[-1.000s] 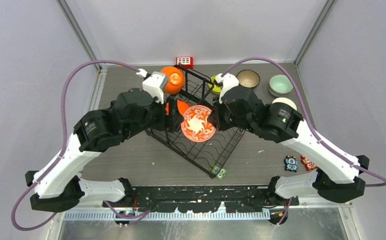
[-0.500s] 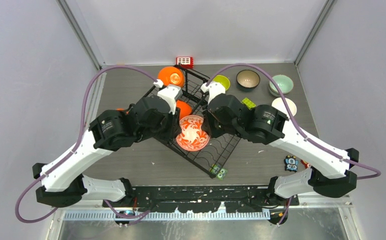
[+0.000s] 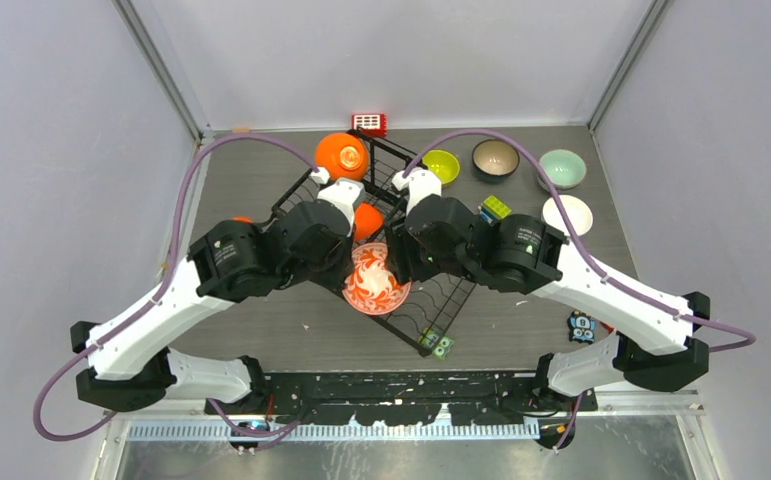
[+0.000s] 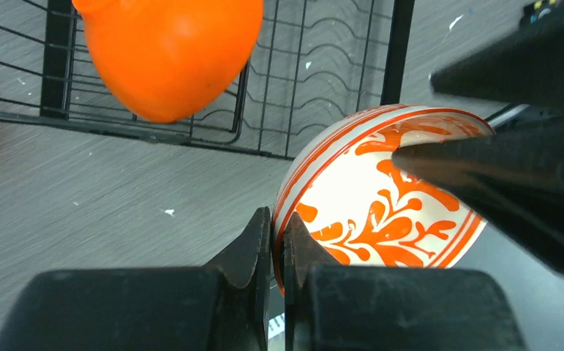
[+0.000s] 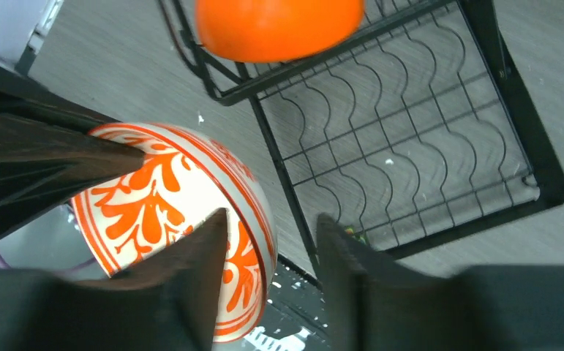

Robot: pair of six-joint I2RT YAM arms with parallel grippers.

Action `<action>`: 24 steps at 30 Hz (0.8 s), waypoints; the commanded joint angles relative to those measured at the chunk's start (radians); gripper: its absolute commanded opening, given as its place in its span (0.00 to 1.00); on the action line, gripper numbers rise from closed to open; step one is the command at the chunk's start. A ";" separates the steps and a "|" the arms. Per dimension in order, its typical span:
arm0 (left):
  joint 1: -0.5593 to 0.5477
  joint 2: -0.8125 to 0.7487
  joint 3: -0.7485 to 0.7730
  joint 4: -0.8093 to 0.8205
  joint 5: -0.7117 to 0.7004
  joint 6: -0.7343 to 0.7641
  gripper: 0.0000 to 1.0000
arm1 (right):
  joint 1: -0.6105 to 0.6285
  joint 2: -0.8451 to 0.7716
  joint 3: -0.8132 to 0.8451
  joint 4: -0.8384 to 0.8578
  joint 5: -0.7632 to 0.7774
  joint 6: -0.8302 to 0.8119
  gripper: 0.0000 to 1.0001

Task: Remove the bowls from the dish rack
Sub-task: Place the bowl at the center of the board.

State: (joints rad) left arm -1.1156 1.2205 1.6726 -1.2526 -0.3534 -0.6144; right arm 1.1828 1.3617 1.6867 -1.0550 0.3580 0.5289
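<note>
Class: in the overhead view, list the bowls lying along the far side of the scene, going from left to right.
orange bowl → lime green bowl → dark brown bowl → pale mint bowl. The white bowl lies nearer, level with the pale mint bowl across the view, so it is left out.

A robotics lab test cell: plain pale walls [image 3: 381,50] box in a grey wood-grain tabletop [image 3: 241,175]. Two white-and-black robot arms [image 3: 151,320] are bolted at its near edge, purple cables [image 3: 481,131] looping from them.
</note>
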 commanded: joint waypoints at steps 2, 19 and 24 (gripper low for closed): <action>-0.022 -0.043 0.063 -0.084 0.013 0.018 0.00 | 0.007 -0.049 0.038 0.089 -0.072 -0.017 0.70; -0.024 -0.260 -0.353 -0.124 0.199 -0.084 0.00 | 0.006 -0.427 -0.383 0.244 0.109 -0.062 0.93; -0.024 -0.317 -0.541 -0.006 0.214 -0.213 0.00 | 0.005 -0.499 -0.494 0.305 0.151 -0.037 0.93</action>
State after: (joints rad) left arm -1.1378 0.9508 1.2251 -1.3952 -0.1780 -0.7033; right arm 1.1873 0.9051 1.2472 -0.8558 0.4351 0.4736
